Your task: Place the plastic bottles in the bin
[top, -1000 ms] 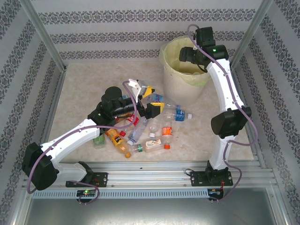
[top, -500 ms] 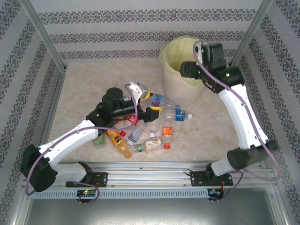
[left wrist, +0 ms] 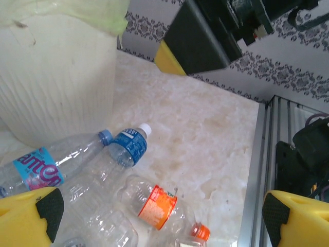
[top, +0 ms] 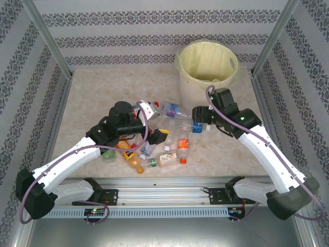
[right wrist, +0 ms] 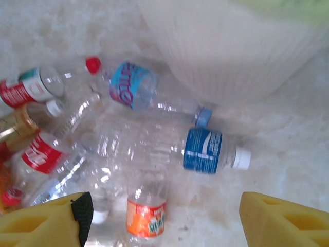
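Observation:
Several plastic bottles [top: 164, 146] lie in a heap mid-table. The bin [top: 205, 67], a cream bucket with a pale green bag, stands at the back right. My right gripper [top: 198, 119] hangs open just in front of the bin, above a blue-labelled, white-capped bottle [right wrist: 205, 150] and an orange-labelled bottle [right wrist: 146, 216]. Nothing sits between its yellow fingers [right wrist: 285, 221]. My left gripper [top: 157, 122] is open over the heap's far side, holding nothing. Below it lies the orange-labelled, orange-capped bottle [left wrist: 159, 206]. A light-blue-labelled bottle [left wrist: 38, 170] rests against the bin wall [left wrist: 56, 82].
Red-labelled bottles [right wrist: 38, 154] lie on the heap's left side. The right gripper's black and yellow body [left wrist: 205, 36] hangs close above the left gripper's field. Patterned walls and metal posts enclose the table; a rail [top: 169, 185] runs along the near edge.
My right arm has swung from over the bin down and forward to the bottles in front of it. My left gripper has drawn back slightly toward the heap.

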Robot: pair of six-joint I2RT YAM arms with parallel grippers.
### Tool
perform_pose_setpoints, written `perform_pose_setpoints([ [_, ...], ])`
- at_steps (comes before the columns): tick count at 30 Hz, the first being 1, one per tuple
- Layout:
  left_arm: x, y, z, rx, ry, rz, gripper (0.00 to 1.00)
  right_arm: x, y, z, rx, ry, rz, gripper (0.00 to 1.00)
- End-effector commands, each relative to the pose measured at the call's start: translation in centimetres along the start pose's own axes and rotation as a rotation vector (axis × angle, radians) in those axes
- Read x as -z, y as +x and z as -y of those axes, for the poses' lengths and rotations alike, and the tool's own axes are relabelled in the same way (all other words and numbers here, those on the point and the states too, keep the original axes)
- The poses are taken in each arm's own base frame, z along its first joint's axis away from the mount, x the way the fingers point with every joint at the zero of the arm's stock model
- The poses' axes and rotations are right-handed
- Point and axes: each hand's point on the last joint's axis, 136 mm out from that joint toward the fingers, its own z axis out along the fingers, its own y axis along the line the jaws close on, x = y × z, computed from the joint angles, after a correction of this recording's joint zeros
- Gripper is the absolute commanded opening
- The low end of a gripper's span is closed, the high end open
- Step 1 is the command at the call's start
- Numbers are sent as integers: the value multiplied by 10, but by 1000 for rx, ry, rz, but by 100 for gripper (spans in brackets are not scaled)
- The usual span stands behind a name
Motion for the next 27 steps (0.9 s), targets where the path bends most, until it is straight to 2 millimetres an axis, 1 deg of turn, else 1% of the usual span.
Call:
perform_pose_setpoints([
  [1,0,15,2,-41,7,-57,100,-11,22,2,-47,14,-24,77],
  [4,-2,19,3,-24,19,-81,100,-24,43,-3,-64,-6,-59,77],
  [7,-4,18,7,-13,44,-73,100,-39,62,-9,-82,-34,-90,78],
  [12,-5,19,7,-19,37,-74,100,-65,88,-17,-83,-47,-134,82],
  [18,-6,18,6,-4,37,-65,100,-92,111,-21,-97,-38,-181,87],
  [22,-6,18,5,-4,28,-66,100,-107,123,-24,-97,-35,-224,88],
  [27,-6,18,4,-5,25,-65,100,-121,135,-25,-97,-23,-253,86],
])
